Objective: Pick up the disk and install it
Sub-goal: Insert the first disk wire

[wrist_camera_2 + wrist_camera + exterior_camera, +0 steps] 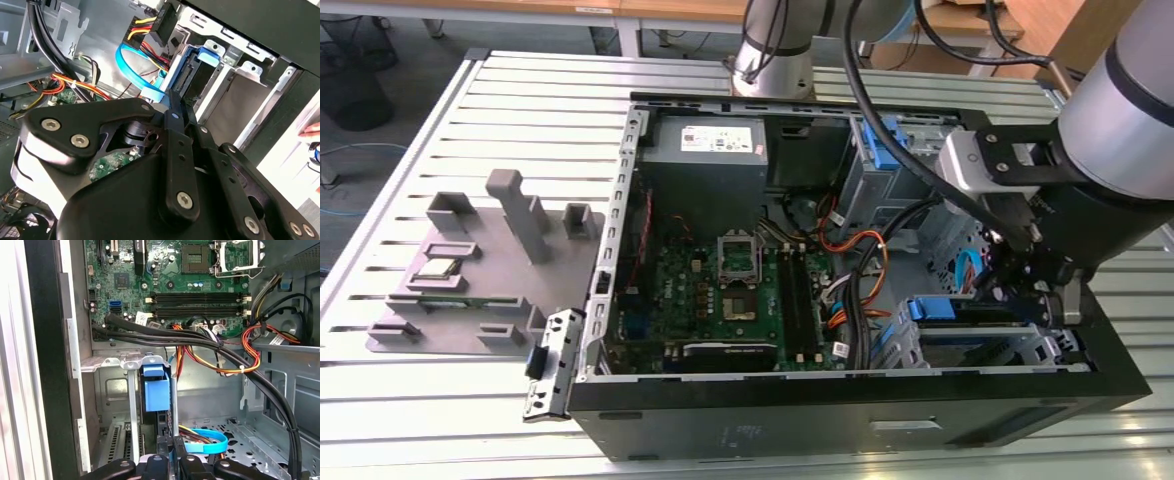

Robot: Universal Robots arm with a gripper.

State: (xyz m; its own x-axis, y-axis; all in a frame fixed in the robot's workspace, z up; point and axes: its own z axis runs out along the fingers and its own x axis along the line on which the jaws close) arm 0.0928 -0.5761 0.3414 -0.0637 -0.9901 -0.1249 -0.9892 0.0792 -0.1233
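Nearest my wrist cameras, the gripper (171, 449) is narrow, its fingers pinched on the near end of the disk (156, 387). The disk, with its blue rail showing, sits in the metal drive bay (125, 362), at the exterior view's right of the open computer case (854, 425). Beyond the bay, the case holds a looped blue flat cable (212, 442), black and orange wires (210, 342), a green circuit board (195, 295) and, farthest, a grey power box (707, 150).

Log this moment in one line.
step: install | gripper: at disk | disk: in drive bay | case: open
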